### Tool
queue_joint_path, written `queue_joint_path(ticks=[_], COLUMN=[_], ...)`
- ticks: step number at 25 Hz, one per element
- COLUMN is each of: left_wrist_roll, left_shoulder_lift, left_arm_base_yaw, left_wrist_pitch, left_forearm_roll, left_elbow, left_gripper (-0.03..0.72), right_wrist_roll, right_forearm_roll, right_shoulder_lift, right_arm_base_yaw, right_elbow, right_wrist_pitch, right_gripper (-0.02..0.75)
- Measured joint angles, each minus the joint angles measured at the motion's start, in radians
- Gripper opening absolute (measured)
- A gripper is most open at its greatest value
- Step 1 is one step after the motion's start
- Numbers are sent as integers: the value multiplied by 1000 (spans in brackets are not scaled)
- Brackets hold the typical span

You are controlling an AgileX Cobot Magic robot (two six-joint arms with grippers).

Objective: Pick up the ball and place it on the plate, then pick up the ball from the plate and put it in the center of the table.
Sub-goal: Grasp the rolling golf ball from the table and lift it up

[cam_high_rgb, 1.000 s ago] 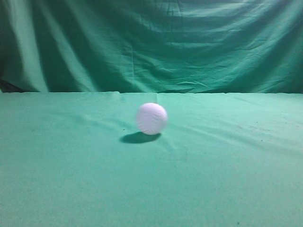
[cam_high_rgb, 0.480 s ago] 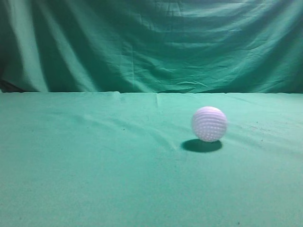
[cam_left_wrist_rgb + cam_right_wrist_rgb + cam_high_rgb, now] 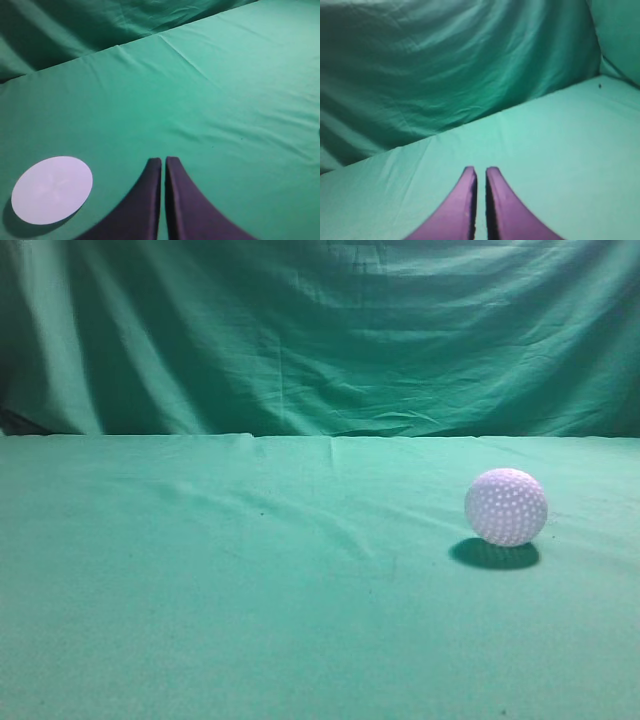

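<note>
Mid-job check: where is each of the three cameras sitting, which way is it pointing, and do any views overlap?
Exterior: high, above the table, facing the backdrop; shows the ball at right, no robot parts.
Left wrist: above the cloth, looking down and forward; shut left claw, white plate at lower left.
Right wrist: low, facing the backdrop; shut right claw, nothing else.
Shared: only the green table and backdrop; ball and plate each appear in one view.

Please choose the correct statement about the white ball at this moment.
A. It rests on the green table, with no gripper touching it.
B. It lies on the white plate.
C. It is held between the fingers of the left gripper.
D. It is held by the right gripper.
A: the ball sits free on the table, its shadow under it, and both grippers, left gripper and right gripper, are closed with nothing between them.
</note>
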Motion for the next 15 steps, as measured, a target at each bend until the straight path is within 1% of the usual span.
queue_joint_path(ticks=[5,8,10,12,14,15], left_wrist_roll=[0,0,0,0,0,0], left_shoulder_lift=[-29,-29,-29,-29,-29,-29], left_arm_base_yaw=[0,0,0,0,0,0], left_wrist_pitch=[-23,-50,-52,-52,-52,-54], left_forearm_roll=[59,61,62,79,101,117], left_elbow=[44,50,50,50,50,50], left_gripper=[0,0,0,0,0,0], right_wrist_roll=[-279,-329,-338,-340,-385,-416], right_forearm_roll=[-8,-8,-5,25,35,37], right_shoulder_lift=[140,205,219,221,225,231], right_arm_base_yaw=[0,14,23,27,27,27], right_elbow=[-174,-224,-224,-226,-231,-240], right_wrist_pitch=[132,157,118,99,140,190], right_gripper=[55,55,55,55,55,55])
